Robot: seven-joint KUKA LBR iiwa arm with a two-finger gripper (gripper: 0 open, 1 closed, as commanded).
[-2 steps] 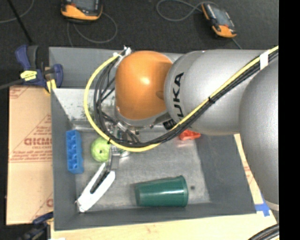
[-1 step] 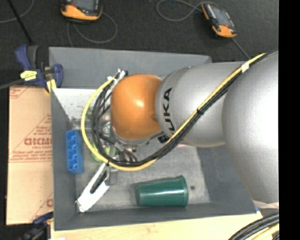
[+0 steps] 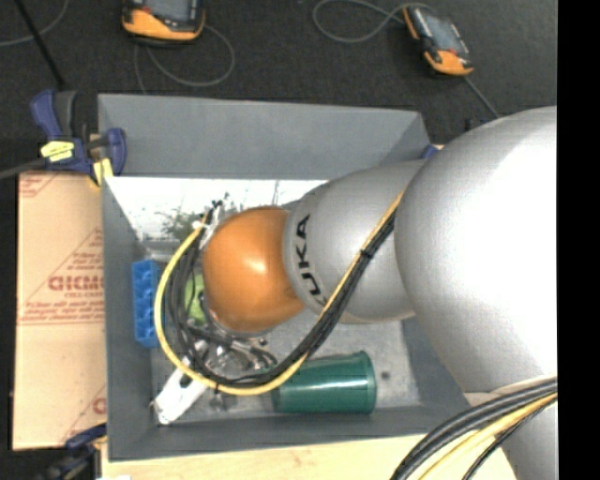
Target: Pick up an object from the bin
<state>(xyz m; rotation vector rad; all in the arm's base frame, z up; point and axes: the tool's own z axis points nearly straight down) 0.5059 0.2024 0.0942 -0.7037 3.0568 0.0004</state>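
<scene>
The grey metal bin point(image 3: 258, 145) stands on a light wooden board. Beyond its far rim, two orange-and-black handheld devices lie on a dark surface, one at the left point(image 3: 162, 19) and one at the right point(image 3: 434, 37). Thin cords loop around each of them.

The silver arm point(image 3: 375, 262) comes in from the right and hides much of the bin's floor. Its round orange wrist cover point(image 3: 246, 270) sits over the middle-left of the bin. A yellow cable point(image 3: 172, 281) and black cables curve around the cover's left side and run under it.

The gripper point(image 3: 228, 354) is low in the near-left part of the bin, just under the orange cover, where bits of metal show among the cables. Whether it is released or clenched cannot be told, and nothing can be seen grasped in it.

The things nearest to it are these:
- A dark green plastic cup point(image 3: 325, 382) lies on its side along the near wall, just right of the gripper.
- A white oblong object point(image 3: 178, 398) lies tilted in the near-left corner, just left of and below the gripper. One end is tucked under the cables.
- A blue studded block point(image 3: 143, 302) lies against the left wall.
- A light green item point(image 3: 194, 295) shows partly between the block and the orange cover, and its kind is not clear.

Small dark bits lie by the far wall point(image 3: 178, 225), too small to name.
</scene>
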